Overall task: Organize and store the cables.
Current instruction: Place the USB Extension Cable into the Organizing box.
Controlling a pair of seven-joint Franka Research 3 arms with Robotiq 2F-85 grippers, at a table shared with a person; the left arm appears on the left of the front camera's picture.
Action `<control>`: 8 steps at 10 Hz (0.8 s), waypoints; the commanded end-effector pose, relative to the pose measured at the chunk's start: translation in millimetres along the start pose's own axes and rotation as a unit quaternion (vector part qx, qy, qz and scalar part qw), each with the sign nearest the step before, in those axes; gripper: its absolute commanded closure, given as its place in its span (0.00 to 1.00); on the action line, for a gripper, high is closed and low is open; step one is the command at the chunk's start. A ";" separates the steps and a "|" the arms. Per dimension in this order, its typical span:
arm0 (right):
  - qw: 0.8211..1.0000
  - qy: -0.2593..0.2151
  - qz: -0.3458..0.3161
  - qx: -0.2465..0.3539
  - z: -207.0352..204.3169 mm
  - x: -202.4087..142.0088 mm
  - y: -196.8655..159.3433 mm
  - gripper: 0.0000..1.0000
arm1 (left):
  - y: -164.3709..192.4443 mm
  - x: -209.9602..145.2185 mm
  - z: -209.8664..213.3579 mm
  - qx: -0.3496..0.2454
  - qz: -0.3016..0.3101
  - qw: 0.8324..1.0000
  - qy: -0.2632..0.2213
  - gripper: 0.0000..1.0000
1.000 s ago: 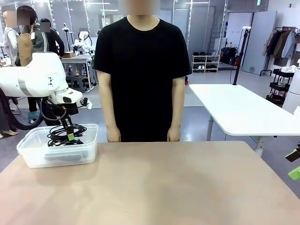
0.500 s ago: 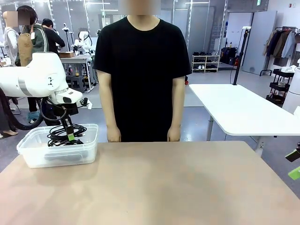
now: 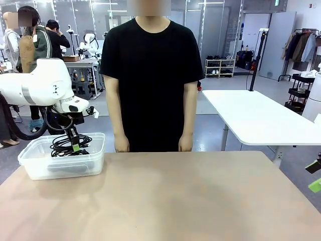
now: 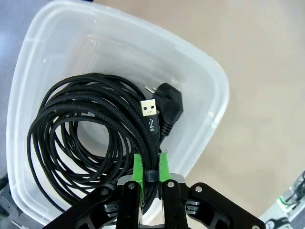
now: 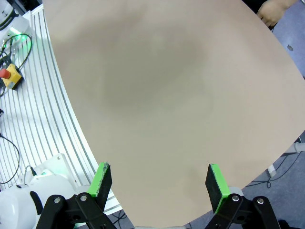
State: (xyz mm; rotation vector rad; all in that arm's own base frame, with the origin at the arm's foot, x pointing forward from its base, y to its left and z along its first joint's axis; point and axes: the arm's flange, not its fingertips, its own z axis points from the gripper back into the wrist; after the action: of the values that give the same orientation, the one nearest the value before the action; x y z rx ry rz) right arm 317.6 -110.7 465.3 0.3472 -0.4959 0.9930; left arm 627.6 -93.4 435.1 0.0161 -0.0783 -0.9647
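The left gripper [image 4: 149,172] is shown poised directly above the clear plastic bin [image 3: 30,163] at the table's left end, its fingers pointing down into it. The cables [image 4: 90,129], black braided cords wound into one round coil, are seen lying inside the bin, with a USB plug [image 4: 149,108] and a round black mains plug [image 4: 169,102] resting toward the bin's table-side wall. A short run of cord just behind the USB plug is seen passing straight up between the green pads [image 4: 137,167], its long axis in line with the fingers, while the body of the coil spreads out above and to the left of the pads in the left wrist view. In the left wrist view the pads are seen standing close on either side of this strand; whether they press it or have begun to part cannot be told. The coil is judged to be in place already, so the coming move is taken to turn on the strand slipping free along the finger axis as the gripper lifts. The right gripper [image 5: 159,183] is seen wide apart and empty over the bare table [image 5: 181,95], well away from the bin.
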 end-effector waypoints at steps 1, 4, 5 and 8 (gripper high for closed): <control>1.000 -0.002 -0.008 0.000 0.1 1.0 -0.8 0.00 | 9.1 2.1 -4.1 0.013 0.024 1.000 -0.001 0.52; 1.000 -0.002 -0.008 0.000 0.1 1.0 -0.8 0.00 | 6.5 -5.7 -2.0 0.007 0.022 1.000 -0.009 0.06; 1.000 -0.002 -0.008 0.000 0.1 1.0 -0.8 0.00 | 7.1 -9.5 -1.0 0.011 0.025 1.000 -0.010 0.00; 1.000 -0.002 -0.008 0.000 0.1 1.0 -0.8 0.00 | 4.2 -17.3 4.3 0.014 0.030 0.999 -0.018 0.04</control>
State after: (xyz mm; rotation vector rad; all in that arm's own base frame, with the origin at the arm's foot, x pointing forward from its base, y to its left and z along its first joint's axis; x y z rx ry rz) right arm 317.6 -110.7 465.3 0.3472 -0.4959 0.9930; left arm 630.2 -80.1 438.8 0.0268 -0.0994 -0.9168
